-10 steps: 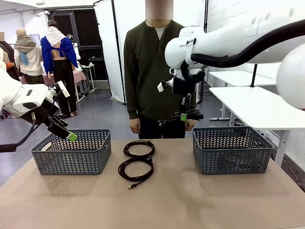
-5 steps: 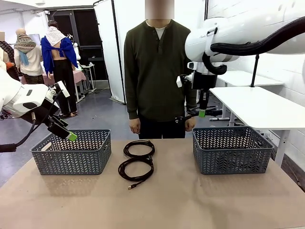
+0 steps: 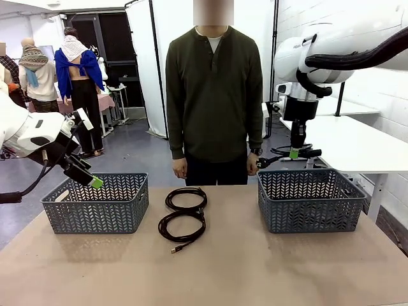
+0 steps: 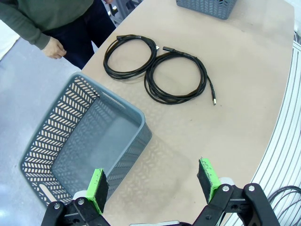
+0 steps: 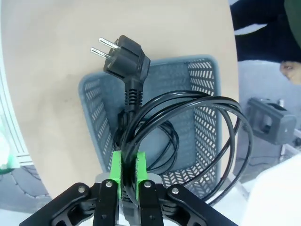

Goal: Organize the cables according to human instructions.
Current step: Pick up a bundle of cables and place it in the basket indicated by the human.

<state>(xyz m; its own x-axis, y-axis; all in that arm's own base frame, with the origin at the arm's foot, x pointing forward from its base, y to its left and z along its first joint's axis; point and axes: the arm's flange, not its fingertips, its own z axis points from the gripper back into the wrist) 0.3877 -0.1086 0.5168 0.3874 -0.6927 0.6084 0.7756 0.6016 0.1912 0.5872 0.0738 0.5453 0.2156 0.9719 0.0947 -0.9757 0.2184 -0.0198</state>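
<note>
Now | right claw (image 5: 127, 162) clenched on cable (image 5: 133, 90) | left claw (image 4: 150, 172) released | cord (image 5: 176, 139) in basket (image 5: 207, 117) half-hidden

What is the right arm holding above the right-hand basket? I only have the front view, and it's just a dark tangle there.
Observer: A coiled black cable with a two-pin plug, pinched between the fingers of the right gripper.
Operator: Anything inside that basket?
Observer: A thinner black loop seems to lie on the floor of the right basket.
Operator: Is the left gripper open?
Observer: Yes, the left gripper is wide open above the edge of the left basket.
</note>
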